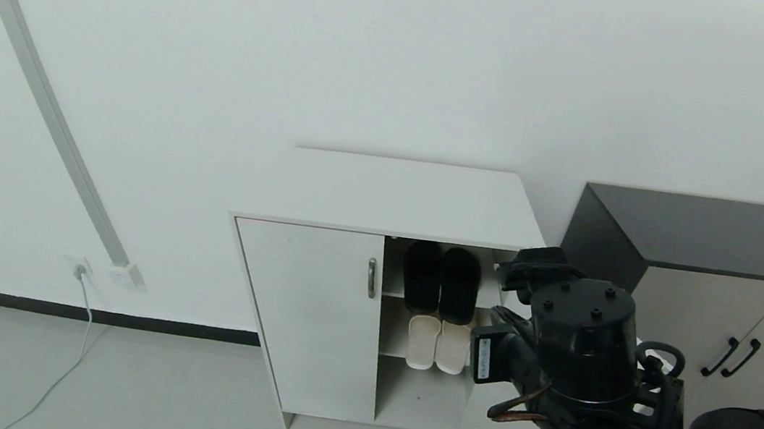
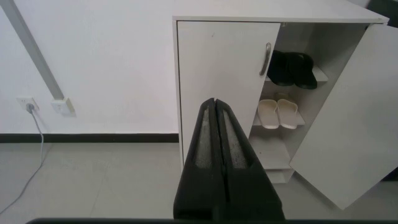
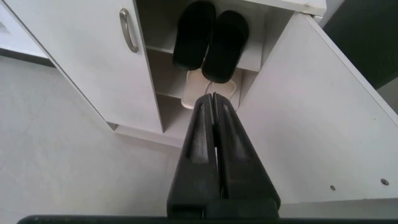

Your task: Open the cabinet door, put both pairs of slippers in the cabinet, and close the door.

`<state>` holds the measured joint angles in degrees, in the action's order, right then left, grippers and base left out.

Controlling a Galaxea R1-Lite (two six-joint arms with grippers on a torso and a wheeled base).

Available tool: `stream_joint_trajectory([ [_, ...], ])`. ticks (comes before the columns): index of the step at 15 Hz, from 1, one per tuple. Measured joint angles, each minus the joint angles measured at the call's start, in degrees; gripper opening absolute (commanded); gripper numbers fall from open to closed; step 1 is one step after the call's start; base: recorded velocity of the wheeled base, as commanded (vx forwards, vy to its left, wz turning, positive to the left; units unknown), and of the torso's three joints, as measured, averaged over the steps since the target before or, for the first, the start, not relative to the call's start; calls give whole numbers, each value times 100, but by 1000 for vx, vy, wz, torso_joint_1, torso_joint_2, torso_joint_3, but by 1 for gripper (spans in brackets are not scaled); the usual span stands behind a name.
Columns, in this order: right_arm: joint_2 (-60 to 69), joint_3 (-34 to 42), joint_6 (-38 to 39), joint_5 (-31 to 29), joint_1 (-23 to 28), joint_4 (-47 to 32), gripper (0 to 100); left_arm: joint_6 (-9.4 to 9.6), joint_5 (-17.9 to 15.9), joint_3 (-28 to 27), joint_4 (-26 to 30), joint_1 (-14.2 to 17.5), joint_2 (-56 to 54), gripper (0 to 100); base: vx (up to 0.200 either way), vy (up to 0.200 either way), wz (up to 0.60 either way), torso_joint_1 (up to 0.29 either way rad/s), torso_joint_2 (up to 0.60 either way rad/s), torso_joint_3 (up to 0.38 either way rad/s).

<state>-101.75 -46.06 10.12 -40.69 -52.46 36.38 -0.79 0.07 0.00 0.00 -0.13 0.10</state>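
I see the black slippers (image 1: 441, 280) on the upper shelf and the white slippers (image 1: 437, 343) just below inside the cabinet (image 1: 391, 197), so with the left gripper (image 2: 216, 109) and the right gripper (image 3: 213, 99) both pressed together and empty, I judge only the open door (image 2: 348, 137) is left to close.

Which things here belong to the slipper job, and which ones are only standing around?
Job: white cabinet, open door, black slippers on the top shelf, white slippers on the shelf below.

Not the job: dark cabinet, socket, cable.
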Motion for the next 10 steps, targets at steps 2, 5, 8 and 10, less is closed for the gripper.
stream_joint_trajectory([
  [2, 0, 24, -24, 0, 0, 10, 0, -5, 0, 0, 0, 0, 0, 0, 0, 0, 0, 0, 0, 0],
  [5, 0, 50, -40, 0, -11, 43, 0, -5, 0, 0, 0, 2, 0, 0, 0, 0, 0, 0, 0, 0],
  [8, 0, 74, -73, 0, -16, 54, 0, 0, 0, 0, 0, 4, 0, 0, 0, 0, -400, 2, 3, 0],
  [10, 0, 77, -106, 13, -21, 62, 0, 0, 2, 0, 0, 4, 0, 0, 0, 0, -600, 2, -2, 2],
])
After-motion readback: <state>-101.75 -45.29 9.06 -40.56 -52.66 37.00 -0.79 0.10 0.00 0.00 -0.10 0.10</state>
